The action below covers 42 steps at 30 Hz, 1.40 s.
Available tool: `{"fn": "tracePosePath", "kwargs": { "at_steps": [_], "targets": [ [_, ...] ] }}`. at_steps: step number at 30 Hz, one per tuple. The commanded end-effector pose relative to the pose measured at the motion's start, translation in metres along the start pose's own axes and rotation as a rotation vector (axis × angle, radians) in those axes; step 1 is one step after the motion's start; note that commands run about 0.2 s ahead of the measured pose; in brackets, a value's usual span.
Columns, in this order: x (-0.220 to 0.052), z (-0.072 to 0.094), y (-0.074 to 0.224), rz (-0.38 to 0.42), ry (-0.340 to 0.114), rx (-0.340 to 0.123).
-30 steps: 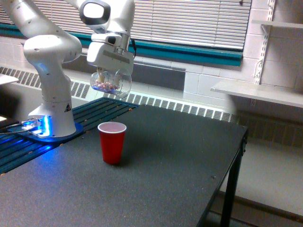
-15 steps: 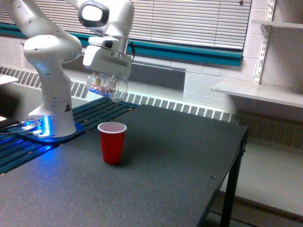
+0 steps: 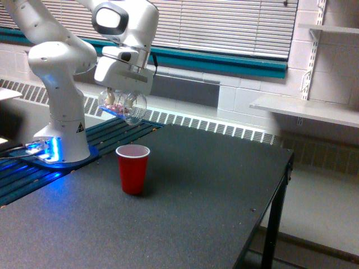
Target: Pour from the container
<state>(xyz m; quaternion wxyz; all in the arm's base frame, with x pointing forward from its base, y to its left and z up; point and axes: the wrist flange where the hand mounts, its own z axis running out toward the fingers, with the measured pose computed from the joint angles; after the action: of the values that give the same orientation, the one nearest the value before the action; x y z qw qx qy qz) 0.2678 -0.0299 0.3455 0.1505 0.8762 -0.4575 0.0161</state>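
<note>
The fingers grip the clear container, tilted roughly onto its side above and slightly behind the red cup on the counter. Pinkish bits remain inside the container; the pour appears begun, not finished.

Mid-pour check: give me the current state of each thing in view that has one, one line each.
pincer: shut on the clear cup, holding it in the air.
clear cup: tilted, held above the table, pinkish bits inside near its base.
red cup: upright on the table, mouth open, apart from the clear cup; contents cannot be told.
window blinds: lowered, slats closed.
</note>
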Motion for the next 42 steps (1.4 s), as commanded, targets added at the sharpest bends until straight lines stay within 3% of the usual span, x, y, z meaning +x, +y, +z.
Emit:
{"fn": "tracePosePath", "kwargs": {
  "at_steps": [1, 42],
  "targets": [
    [-0.009, 0.016, 0.004, -0.041, -0.029, -0.042],
    [-0.011, 0.041, 0.005, -0.115, -0.114, -0.109]
  ]
}}
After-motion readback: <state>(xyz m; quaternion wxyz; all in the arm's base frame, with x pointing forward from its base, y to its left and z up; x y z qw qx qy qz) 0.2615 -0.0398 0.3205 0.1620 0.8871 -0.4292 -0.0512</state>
